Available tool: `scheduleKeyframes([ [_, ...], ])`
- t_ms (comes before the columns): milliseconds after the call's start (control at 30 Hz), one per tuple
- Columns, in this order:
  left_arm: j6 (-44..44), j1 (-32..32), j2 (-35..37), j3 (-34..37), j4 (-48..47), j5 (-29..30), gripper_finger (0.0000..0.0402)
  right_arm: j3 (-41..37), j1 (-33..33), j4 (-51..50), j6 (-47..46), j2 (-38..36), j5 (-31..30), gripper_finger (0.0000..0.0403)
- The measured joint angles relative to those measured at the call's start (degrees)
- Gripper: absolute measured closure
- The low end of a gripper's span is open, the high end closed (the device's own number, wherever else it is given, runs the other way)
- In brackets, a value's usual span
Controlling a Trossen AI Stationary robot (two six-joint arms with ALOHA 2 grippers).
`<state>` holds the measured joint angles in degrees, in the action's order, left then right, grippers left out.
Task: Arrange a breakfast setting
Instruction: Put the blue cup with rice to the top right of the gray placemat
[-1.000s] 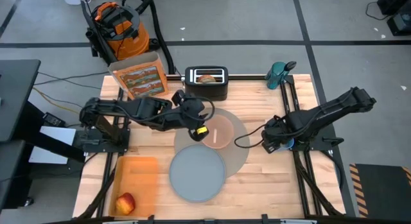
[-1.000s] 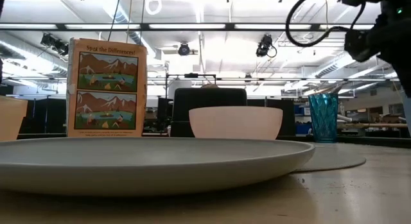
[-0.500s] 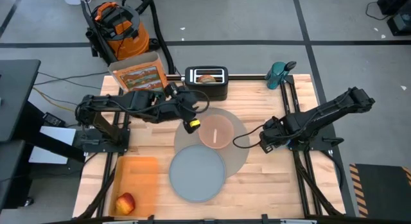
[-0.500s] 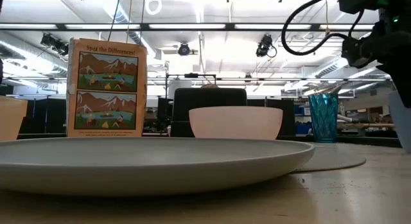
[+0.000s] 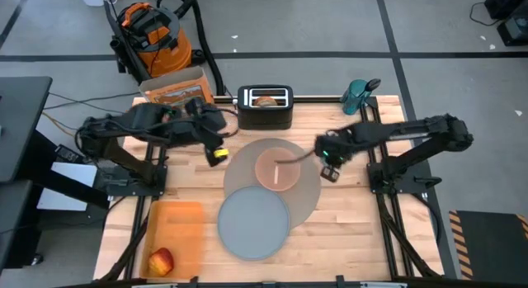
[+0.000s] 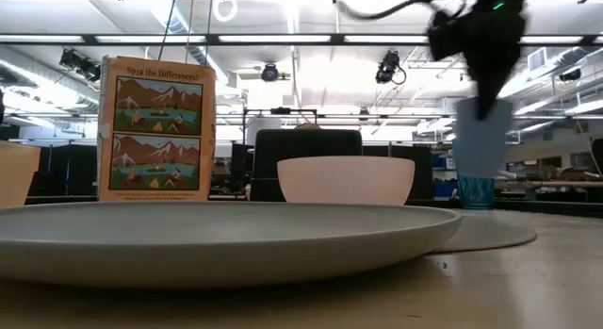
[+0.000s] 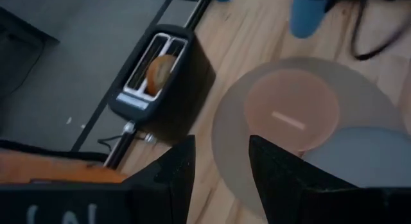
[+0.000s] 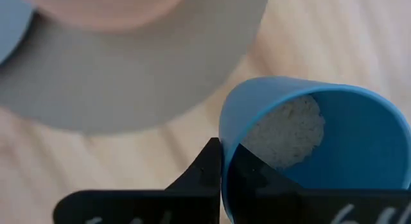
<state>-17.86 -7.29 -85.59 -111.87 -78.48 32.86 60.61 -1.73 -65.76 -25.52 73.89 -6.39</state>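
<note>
1. The right gripper point(image 5: 327, 158) sits just right of centre in the high view, at the right edge of the large round taupe mat point(image 5: 307, 197). Its fingers are pressed onto the rim of the small blue cup point(image 8: 308, 147), one inside and one outside the wall.
2. In the low view the small blue cup point(image 6: 481, 139) hangs clear of the table at upper right, its mouth facing up and its long axis near vertical.
3. The translucent pink bowl point(image 5: 275, 169) stands upright on the mat at frame centre, with a pale strip point(image 5: 280, 167) lying in it, long axis running up-down in the high view.
4. The smaller grey plate point(image 5: 253, 222) overlaps the mat's lower-left edge.
5. The red apple point(image 5: 162, 260) lies at lower left on an orange tray point(image 5: 176, 226).
6. The bagel point(image 5: 265, 99) stands on edge in the black toaster point(image 5: 266, 107) at upper centre.
7. The left gripper point(image 5: 218, 153), fingers spread and empty, is left of the mat.
</note>
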Motion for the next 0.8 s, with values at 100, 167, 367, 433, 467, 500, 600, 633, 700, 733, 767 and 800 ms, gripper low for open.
scheduleKeyframes([
  [100,-0.4,0.0,2.4,0.0,-0.6,0.0,0.0249,2.8,-6.3,4.2,11.3,6.2,0.0,0.039],
  [167,-0.6,-0.4,3.4,0.0,-1.0,0.0,0.0249,4.6,-9.7,6.8,16.8,10.8,-0.1,0.039],
  [367,-0.7,-0.7,7.0,2.7,-2.5,-0.1,0.0249,12.0,-14.5,7.3,26.9,22.2,-2.5,0.039],
  [433,-1.2,-0.7,8.8,5.0,-2.1,0.0,0.0249,14.0,-14.8,7.7,29.4,24.6,-2.6,0.039],
  [467,-1.5,-0.6,9.6,6.3,-2.1,0.0,0.0249,15.0,-14.9,7.8,30.1,25.7,-2.6,0.039],
  [500,-1.9,-0.6,10.5,7.8,-2.1,0.3,0.0249,15.7,-15.0,7.9,30.5,26.5,-2.6,0.039],
  [600,-2.6,-0.6,13.5,11.9,-0.6,1.7,0.0249,17.6,-15.6,8.5,30.3,28.6,-2.8,0.0386],
  [633,-2.6,-0.5,14.5,13.2,0.2,2.1,0.0249,18.0,-15.9,8.7,30.2,29.3,-2.8,0.0385],
  [700,-2.6,-0.5,16.6,15.6,2.6,2.4,0.0249,18.5,-16.2,8.9,30.0,30.3,-2.8,0.0384],
  [733,-2.5,-0.5,17.5,16.7,3.5,2.6,0.0249,18.7,-16.3,8.9,30.0,30.6,-2.8,0.0383],
  [767,-2.5,-0.5,18.4,17.7,4.4,2.6,0.0249,18.9,-16.4,8.8,29.8,30.9,-3.1,0.0382],
  [800,-2.5,-0.5,19.2,18.6,5.4,2.7,0.0249,18.9,-16.5,8.9,29.5,31.0,-3.3,0.0381],
])
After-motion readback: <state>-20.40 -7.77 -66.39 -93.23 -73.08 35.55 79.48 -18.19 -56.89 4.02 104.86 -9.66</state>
